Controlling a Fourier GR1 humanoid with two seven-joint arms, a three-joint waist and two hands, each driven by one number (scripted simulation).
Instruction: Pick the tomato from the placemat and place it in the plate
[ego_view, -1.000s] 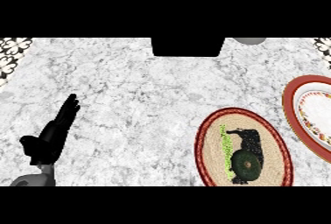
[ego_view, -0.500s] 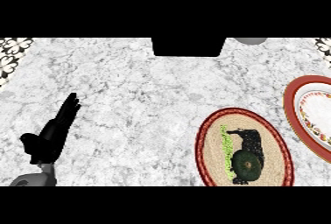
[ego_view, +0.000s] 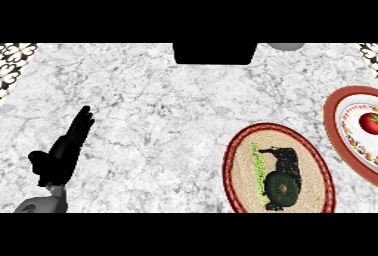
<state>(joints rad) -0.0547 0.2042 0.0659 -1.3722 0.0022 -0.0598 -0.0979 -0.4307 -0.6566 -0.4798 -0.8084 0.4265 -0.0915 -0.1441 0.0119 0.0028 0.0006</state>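
Note:
A red tomato (ego_view: 369, 121) lies inside the red-rimmed white plate (ego_view: 334, 131) at the right edge, which cuts the plate off. The oval woven placemat (ego_view: 244, 172) with a red border sits left of the plate and below it. A black and green patch (ego_view: 280, 172) shows on the mat, and no tomato is on it. My left hand (ego_view: 57, 160) rests open at the lower left, fingers straight and pointing up and right, well away from mat and plate. My right hand shows nowhere.
A dark block (ego_view: 214, 52) stands at the counter's far edge, with a grey round object (ego_view: 286, 46) beside it. Patterned tile (ego_view: 15, 55) borders the far left corner. Bare marble (ego_view: 162, 115) stretches between my left hand and the mat.

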